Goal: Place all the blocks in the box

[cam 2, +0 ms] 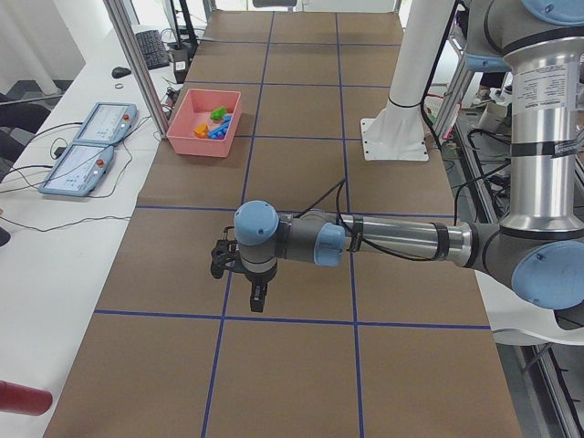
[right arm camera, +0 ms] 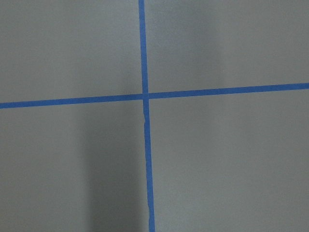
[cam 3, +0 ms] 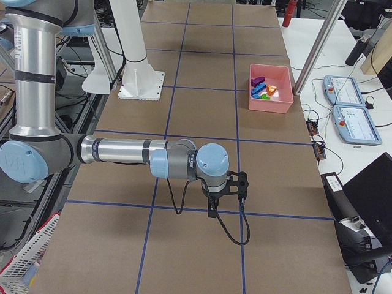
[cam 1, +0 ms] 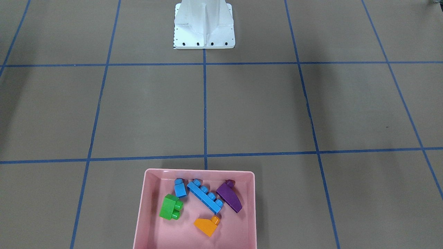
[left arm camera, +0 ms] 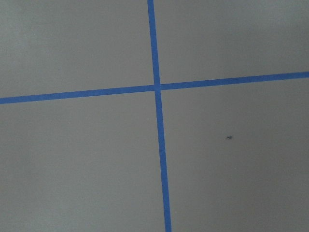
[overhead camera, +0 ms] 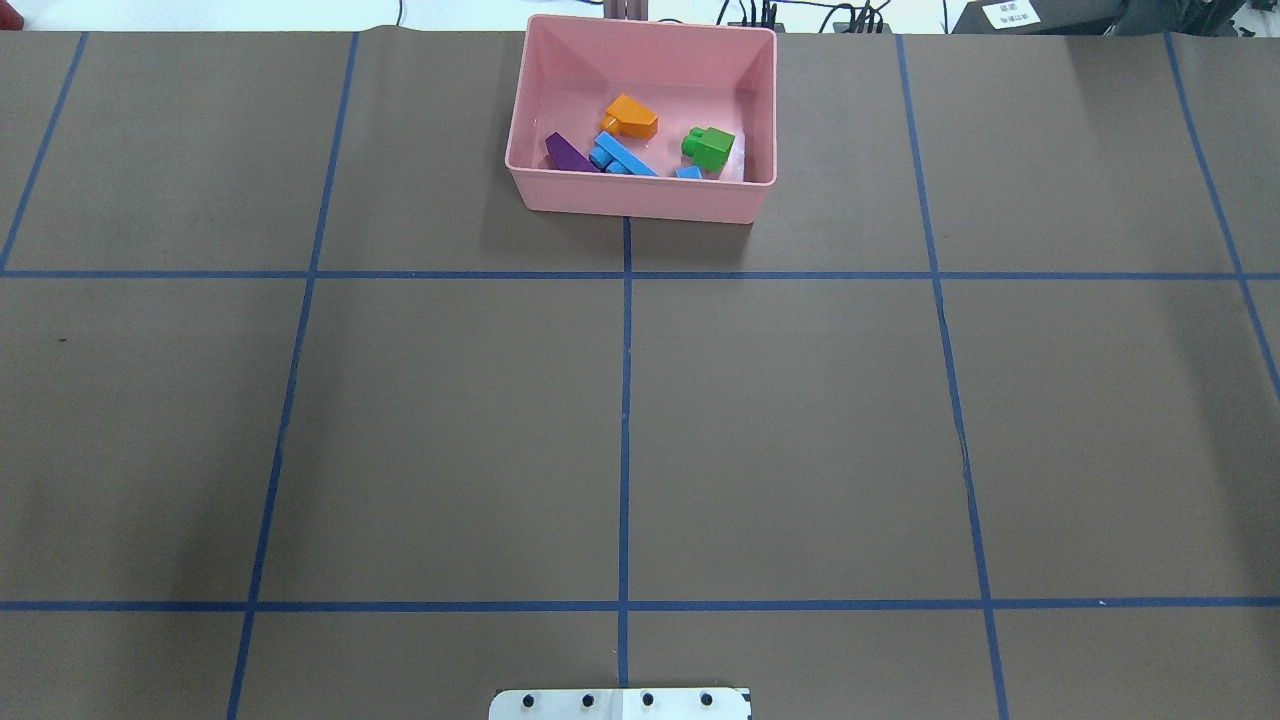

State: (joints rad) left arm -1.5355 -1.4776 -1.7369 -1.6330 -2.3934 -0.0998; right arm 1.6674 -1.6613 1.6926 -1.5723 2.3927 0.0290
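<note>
All the blocks lie inside the pink box (cam 1: 199,171) at the table's far middle edge. They are the green block (cam 1: 170,206), small blue block (cam 1: 180,188), long blue block (cam 1: 205,197), purple wedge (cam 1: 229,198) and orange block (cam 1: 207,225). The overhead view shows the same box (overhead camera: 640,195) and its contents. My left gripper (cam 2: 257,299) hangs over the table far from the box, seen only from the left side. My right gripper (cam 3: 212,212) shows only from the right side, also far from the box. I cannot tell whether either is open or shut.
The white robot base (cam 1: 204,31) stands at the table's near middle edge. Blue tape lines (overhead camera: 625,440) grid the brown table. Both wrist views show only bare table with crossing tape. Two tablets (cam 2: 87,151) and cables lie on the side bench beyond the box.
</note>
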